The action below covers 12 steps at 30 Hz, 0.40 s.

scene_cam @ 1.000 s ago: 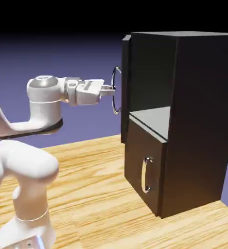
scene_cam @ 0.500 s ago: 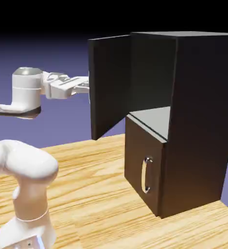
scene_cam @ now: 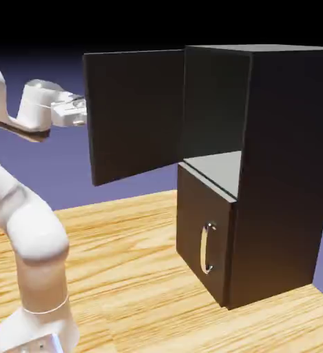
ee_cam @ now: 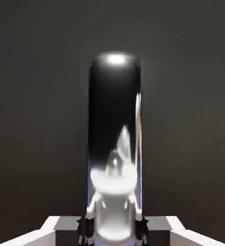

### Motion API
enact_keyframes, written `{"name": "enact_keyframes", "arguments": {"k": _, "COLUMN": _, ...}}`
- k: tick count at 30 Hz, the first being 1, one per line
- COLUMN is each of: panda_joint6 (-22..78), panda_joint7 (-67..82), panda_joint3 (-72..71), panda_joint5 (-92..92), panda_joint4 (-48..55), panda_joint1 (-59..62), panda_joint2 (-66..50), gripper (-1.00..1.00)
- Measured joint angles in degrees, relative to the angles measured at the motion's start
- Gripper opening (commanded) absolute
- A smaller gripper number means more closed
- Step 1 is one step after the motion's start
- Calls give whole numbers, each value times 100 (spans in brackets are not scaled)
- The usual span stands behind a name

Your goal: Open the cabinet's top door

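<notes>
Exterior view: your top door (scene_cam: pixel 133 114) stands wide open on the cabinet's (scene_cam: pixel 281 172) left. In the hand view, your gripper (ee_cam: pixel 112 230) grips the door's curved silver handle (ee_cam: pixel 114 110) from both sides, presumably so the arm's pull swings the panel.
</notes>
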State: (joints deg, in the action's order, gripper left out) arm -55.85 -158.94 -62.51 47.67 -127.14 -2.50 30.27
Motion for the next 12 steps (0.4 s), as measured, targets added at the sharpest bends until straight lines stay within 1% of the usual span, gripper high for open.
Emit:
{"name": "enact_keyframes", "arguments": {"k": 6, "panda_joint6": 729, "panda_joint7": -287, "panda_joint3": -1185, "panda_joint5": -194, "panda_joint4": 816, "panda_joint1": 1245, "panda_joint2": -512, "gripper": -100}}
{"name": "enact_keyframes", "arguments": {"k": 12, "panda_joint6": 1043, "panda_joint7": -266, "panda_joint3": -2228, "panda_joint5": -407, "panda_joint4": 1394, "panda_joint1": 2491, "panda_joint2": -462, "gripper": -100}}
